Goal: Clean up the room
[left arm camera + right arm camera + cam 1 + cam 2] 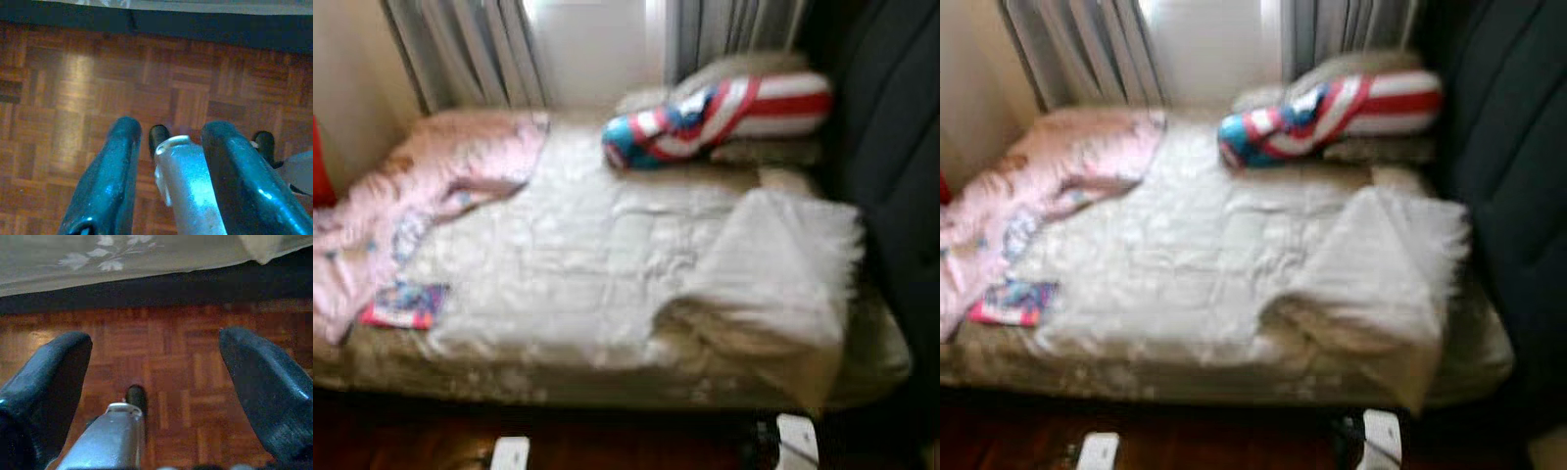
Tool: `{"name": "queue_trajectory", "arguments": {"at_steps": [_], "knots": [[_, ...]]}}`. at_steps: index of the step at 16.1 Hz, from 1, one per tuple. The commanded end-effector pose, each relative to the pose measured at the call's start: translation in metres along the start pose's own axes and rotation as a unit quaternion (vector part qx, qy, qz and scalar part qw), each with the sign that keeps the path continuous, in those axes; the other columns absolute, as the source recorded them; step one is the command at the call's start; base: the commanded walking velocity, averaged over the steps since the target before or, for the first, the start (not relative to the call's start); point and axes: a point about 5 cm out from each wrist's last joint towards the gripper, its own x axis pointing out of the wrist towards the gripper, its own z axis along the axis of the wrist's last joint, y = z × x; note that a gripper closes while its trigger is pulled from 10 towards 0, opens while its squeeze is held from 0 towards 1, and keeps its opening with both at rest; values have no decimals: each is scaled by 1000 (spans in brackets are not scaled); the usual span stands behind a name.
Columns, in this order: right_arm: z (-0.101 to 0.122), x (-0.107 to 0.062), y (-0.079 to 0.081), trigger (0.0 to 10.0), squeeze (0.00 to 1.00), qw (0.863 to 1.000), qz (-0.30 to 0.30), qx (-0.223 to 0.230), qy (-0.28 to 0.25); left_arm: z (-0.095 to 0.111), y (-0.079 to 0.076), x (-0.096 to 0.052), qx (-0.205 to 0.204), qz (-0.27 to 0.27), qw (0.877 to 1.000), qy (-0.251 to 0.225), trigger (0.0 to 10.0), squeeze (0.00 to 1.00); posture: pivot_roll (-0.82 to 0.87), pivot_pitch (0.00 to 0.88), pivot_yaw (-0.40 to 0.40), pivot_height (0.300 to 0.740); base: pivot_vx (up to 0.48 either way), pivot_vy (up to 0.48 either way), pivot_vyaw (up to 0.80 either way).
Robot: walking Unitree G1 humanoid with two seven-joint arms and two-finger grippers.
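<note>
A bed (pixel 607 382) fills the head views, seen from its long side and softly blurred. On it lies a rumpled white quilt (pixel 568 264). Beside the quilt, toward the robot's left, a pink blanket (pixel 431 186) is bunched up, running from the far edge of the bed down to its near edge. A small pink and blue item (pixel 403 305), perhaps a book or a packet, sits at the near corner of the quilt; the blur hides what it is. At the far end of the quilt, by the grey curtains (pixel 470 49) and bright window, rests a red, white and blue striped cushion (pixel 724 113) on top of a pale pillow (pixel 773 152). On the quilt's right side a fuzzy cream throw (pixel 783 274) drapes over the bed edge. Beyond it stands something dark and tall, cut off by the frame.

The wrist views add what the head views lack: a reddish parquet floor (pixel 73 98) in front of the bed, bare and open, with a dark gap under the bed's leaf-patterned edge. The left pincer (pixel 171 147) hangs over this floor with its fingers parted. The right pincer (pixel 154 367) hangs likewise, spread wide and holding nothing.
</note>
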Motion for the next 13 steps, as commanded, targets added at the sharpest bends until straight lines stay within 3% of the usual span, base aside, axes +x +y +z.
{"name": "queue_trajectory", "arguments": {"at_steps": [1, 6, 11, 13], "knots": [[-3, 0, 8, 10000, 0, 1000, 10, 5, 4, -6, 7, -2, -2, 10, 1000, 8, 10000, 0, -11, 0, 5, 740, 0, 0, 0], [-5, 0, 8, 10000, 0, 1000, 6, 11, 13, -5, 9, -2, -8, 15, 1000, 8, 10000, 0, -16, 2, -1, 740, 0, 0, 0], [-7, 0, 6, 10000, 0, 1000, 8, 7, 17, -5, 8, -2, -8, 14, 1000, 9, 10000, 0, -9, 7, -6, 740, 100, 0, -721], [-5, 0, 8, 10000, 0, 1000, 11, 5, 11, -5, 8, -2, -8, 14, 1000, 9, 10000, 0, -7, 6, -7, 740, 279, 0, 0]]}}
